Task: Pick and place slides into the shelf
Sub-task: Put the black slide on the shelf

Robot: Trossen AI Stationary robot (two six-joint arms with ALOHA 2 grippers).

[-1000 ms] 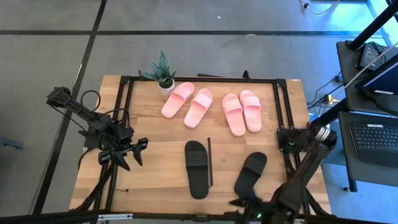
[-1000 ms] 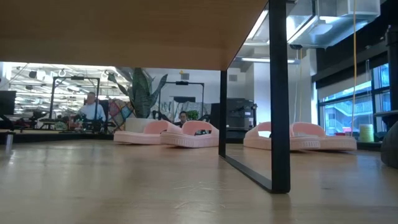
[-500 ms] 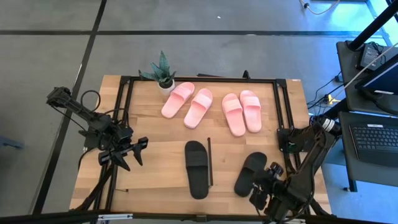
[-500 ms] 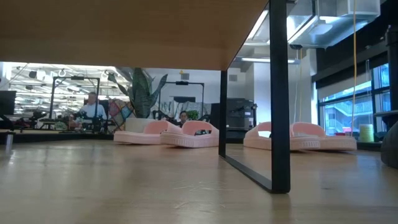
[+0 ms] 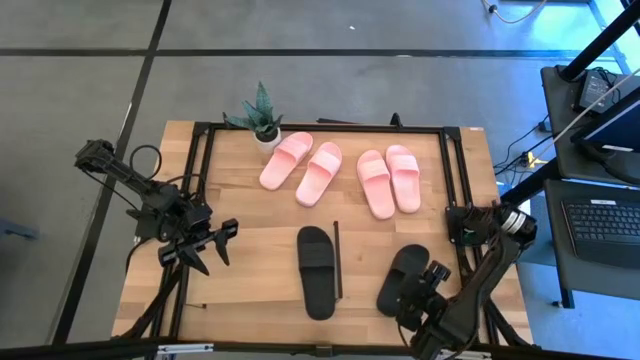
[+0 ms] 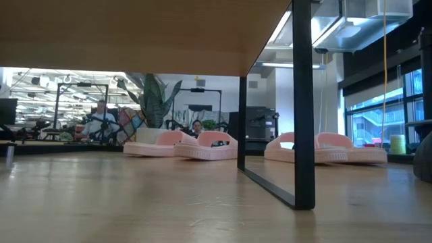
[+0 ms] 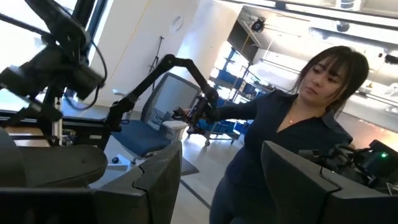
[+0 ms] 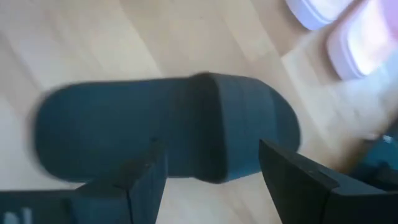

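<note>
Right gripper (image 5: 422, 290): near right corner of the worktop, just beside the near end of the right black slide; jaws stand wide apart and hold nothing.
Right matte black open-toe slide (image 5: 402, 278): lies flat and slanted on the worktop at the near right; in the right wrist view (image 8: 168, 130) it lies just beyond the two dark fingers (image 8: 143, 186), strap side up.
Left matte black open-toe slide (image 5: 316, 270): flat on the worktop near the middle, just left of a thin black metal bar (image 5: 338, 260) of the shelf frame.
Left gripper (image 5: 200, 250): over the left side of the worktop, well apart from all the slides; jaws wide apart, empty; its wrist camera looks out into the room, where a person in a dark top (image 7: 280, 143) stands.
Shelf frame post, thin black metal (image 6: 302, 101): stands upright on the worktop in the low view, carrying a light-wood top board (image 6: 135, 34) overhead.
Left pale pink pair of slides (image 5: 302, 167): far half of the worktop, side by side, slanted.
Right pale pink pair of slides (image 5: 389, 180): far half, right of the first pair, side by side.
Small potted plant with spiky green leaves in a white pot (image 5: 260, 118): far edge, left of the pink slides.
Light plank worktop (image 5: 250, 215): carries all six slides.
</note>
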